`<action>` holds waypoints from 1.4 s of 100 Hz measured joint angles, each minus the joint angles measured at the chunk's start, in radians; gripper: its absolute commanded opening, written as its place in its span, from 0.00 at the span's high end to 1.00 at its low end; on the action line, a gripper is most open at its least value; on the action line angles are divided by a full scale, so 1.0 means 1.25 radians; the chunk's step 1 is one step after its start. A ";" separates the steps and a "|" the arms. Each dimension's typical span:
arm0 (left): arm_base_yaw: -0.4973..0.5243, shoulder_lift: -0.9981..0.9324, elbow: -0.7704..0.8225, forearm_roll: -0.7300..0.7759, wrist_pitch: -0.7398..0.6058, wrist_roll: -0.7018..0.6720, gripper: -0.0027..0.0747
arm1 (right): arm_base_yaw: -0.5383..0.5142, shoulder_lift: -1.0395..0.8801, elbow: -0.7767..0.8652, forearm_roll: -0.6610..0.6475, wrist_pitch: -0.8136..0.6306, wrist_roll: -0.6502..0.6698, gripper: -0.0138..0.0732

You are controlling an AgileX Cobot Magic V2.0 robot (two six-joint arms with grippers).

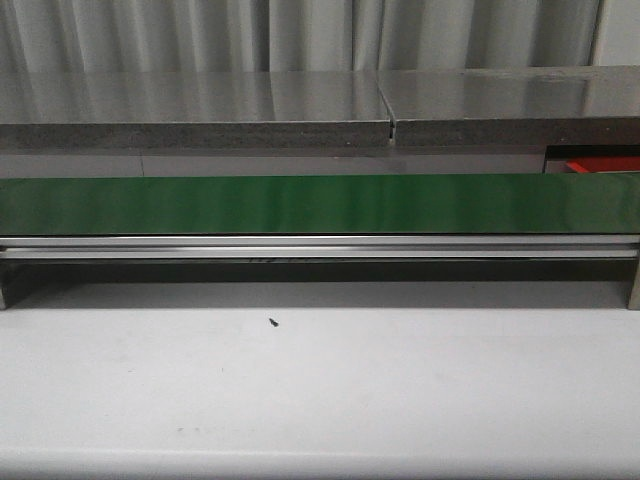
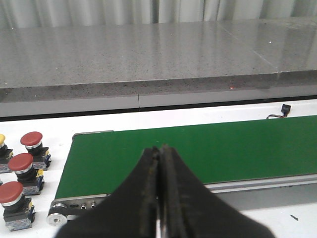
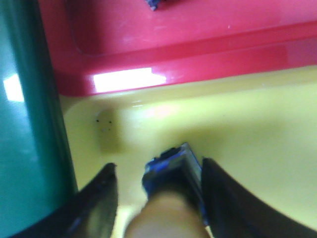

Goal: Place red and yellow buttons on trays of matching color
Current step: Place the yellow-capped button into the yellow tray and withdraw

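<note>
In the right wrist view my right gripper (image 3: pixel 158 164) hangs over the yellow tray (image 3: pixel 247 124), jaws apart. A button (image 3: pixel 171 173) with a blue base and a blurred pale cap lies on the tray between the fingers, close to one finger and clear of the other. The red tray (image 3: pixel 198 29) adjoins the yellow one, with a dark blue part (image 3: pixel 157 4) at the frame edge. In the left wrist view my left gripper (image 2: pixel 159 148) is shut and empty over the green belt (image 2: pixel 223 148). Three red buttons (image 2: pixel 21 162) and one yellow button (image 2: pixel 1 140) stand beyond the belt's end.
The front view shows the green conveyor belt (image 1: pixel 320 205) across the white table (image 1: pixel 320 380), a grey stone counter (image 1: pixel 200 105) behind it, and a sliver of the red tray (image 1: pixel 600 165) at the far right. No gripper shows there. The belt's edge (image 3: pixel 20 124) borders the yellow tray.
</note>
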 measured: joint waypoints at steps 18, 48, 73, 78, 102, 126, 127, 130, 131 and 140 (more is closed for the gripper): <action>0.000 0.000 0.000 0.000 0.000 0.000 0.99 | 0.000 -0.002 0.000 -0.005 0.002 0.000 0.23; 0.000 0.000 0.000 0.000 0.000 0.000 0.99 | 0.000 -0.158 0.000 0.009 -0.024 -0.008 0.23; 0.000 0.000 0.000 0.000 0.000 0.000 0.99 | 0.059 -0.390 0.001 0.048 -0.049 -0.071 0.24; 0.000 0.000 0.000 0.000 0.000 0.000 0.99 | 0.080 -0.439 0.012 0.052 -0.051 -0.077 0.24; 0.000 0.000 0.000 0.000 0.000 0.000 0.99 | 0.168 -0.724 0.194 0.059 -0.113 -0.085 0.24; 0.000 0.000 0.000 0.000 0.000 0.000 0.99 | 0.178 -0.982 0.474 0.059 -0.143 -0.088 0.56; 0.000 0.000 0.000 0.000 0.000 0.000 0.99 | 0.178 -0.989 0.481 0.059 -0.143 -0.088 0.59; 0.000 0.000 0.000 0.000 0.000 0.000 0.99 | 0.178 -1.020 0.507 0.059 -0.143 -0.088 0.65; 0.000 0.000 0.000 0.000 0.000 0.000 0.99 | 0.178 -1.026 0.520 0.059 -0.143 -0.088 0.68; 0.000 0.000 0.000 0.000 0.000 0.000 0.99 | 0.178 -1.088 0.585 0.059 -0.150 -0.088 0.86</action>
